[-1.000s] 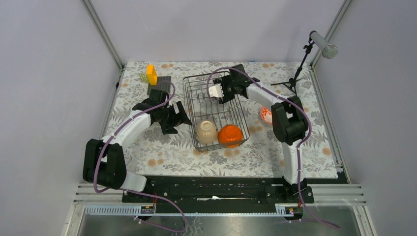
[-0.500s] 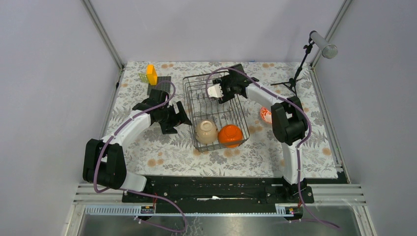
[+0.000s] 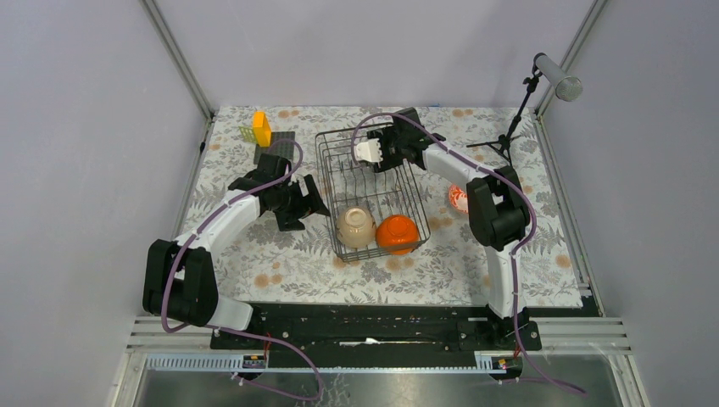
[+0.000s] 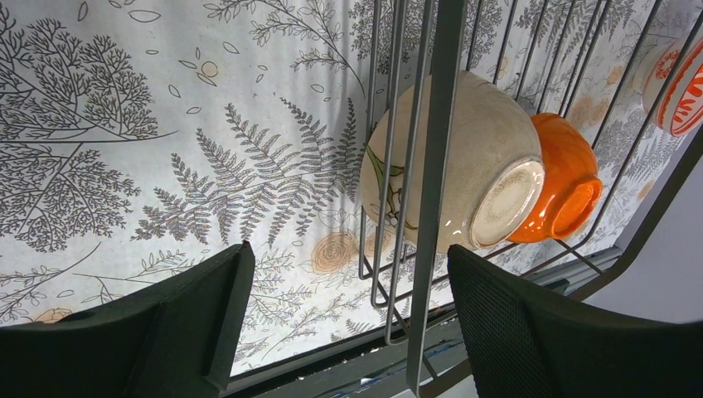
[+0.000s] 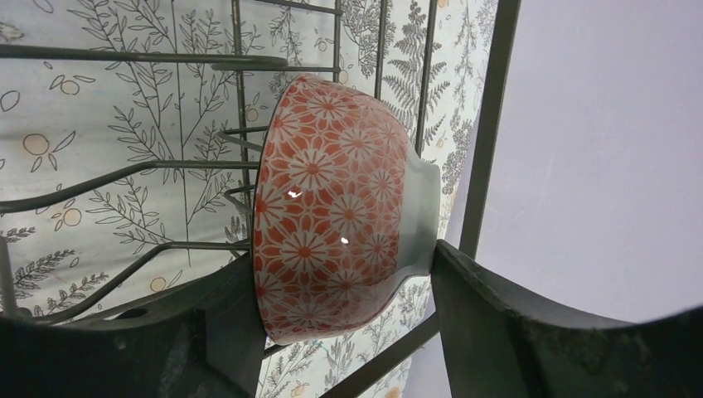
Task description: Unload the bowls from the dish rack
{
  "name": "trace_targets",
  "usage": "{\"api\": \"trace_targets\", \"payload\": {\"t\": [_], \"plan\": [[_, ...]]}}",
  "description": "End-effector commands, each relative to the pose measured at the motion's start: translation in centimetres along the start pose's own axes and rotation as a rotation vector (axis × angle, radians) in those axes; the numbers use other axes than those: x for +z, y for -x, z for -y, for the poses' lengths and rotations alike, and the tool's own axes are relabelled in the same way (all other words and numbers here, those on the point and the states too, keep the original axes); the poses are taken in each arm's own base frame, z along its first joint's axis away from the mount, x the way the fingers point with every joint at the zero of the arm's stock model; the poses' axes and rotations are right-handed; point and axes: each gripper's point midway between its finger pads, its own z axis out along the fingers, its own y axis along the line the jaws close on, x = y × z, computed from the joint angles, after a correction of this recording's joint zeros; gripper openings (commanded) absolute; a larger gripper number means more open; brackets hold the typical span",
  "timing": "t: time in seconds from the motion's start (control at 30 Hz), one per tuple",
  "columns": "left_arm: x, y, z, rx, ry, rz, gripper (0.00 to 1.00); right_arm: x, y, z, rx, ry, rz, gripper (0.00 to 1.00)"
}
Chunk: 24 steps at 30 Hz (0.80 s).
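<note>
The black wire dish rack (image 3: 407, 174) stands mid-table. At its near end a beige bowl (image 3: 356, 225) and an orange bowl (image 3: 397, 233) lie upside down. At the far end my right gripper (image 3: 379, 153) is shut on a bowl with a red flower pattern (image 5: 340, 207); one finger presses its rim side, the other its foot. My left gripper (image 3: 315, 202) hangs open at the rack's left side, with a rack wire (image 4: 431, 207) between its fingers and nothing held. A red-and-white bowl (image 3: 459, 197) sits on the cloth right of the rack.
A yellow object (image 3: 262, 129) stands by a dark mat (image 3: 280, 144) at the back left. A small black stand (image 3: 513, 127) is at the back right. Frame posts and grey walls border the floral cloth.
The right jaws have narrowed onto the red-patterned bowl, and bowl and gripper have shifted slightly toward the rack's far end. The left arm has not moved.
</note>
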Motion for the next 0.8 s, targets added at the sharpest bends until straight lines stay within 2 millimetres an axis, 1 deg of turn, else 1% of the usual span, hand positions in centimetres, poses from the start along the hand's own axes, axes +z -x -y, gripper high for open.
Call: {"api": "trace_targets", "payload": {"t": [0.0,0.2,0.3,0.33,0.4,0.57,0.67,0.77], "plan": [[-1.2,1.6,1.6,0.031,-0.032,0.067,0.91,-3.7,3.2,6.9,0.013,-0.206,0.057,0.63],[-1.8,2.2,2.3,0.034,-0.047,0.089,0.9,-4.9,4.5,8.7,0.09,-0.273,0.109,0.63],[-2.0,2.2,2.3,0.034,-0.047,0.091,0.9,-5.2,5.0,8.9,0.128,-0.277,0.135,0.63],[-1.9,2.2,2.3,0.034,-0.046,0.09,0.9,-5.5,5.4,9.6,0.131,-0.303,0.154,0.63],[-2.0,2.2,2.3,0.035,-0.045,0.089,0.9,-5.9,5.9,10.2,0.158,-0.332,0.178,0.63],[-2.2,2.4,2.5,0.046,-0.045,0.093,0.9,-6.6,6.4,10.4,0.214,-0.354,0.209,0.63],[-2.2,2.8,2.8,0.05,-0.051,0.095,0.9,-7.4,7.6,10.8,0.286,-0.379,0.269,0.6],[-2.0,3.0,2.9,0.054,-0.049,0.093,0.9,-7.5,8.1,10.2,0.346,-0.358,0.299,0.6]]}}
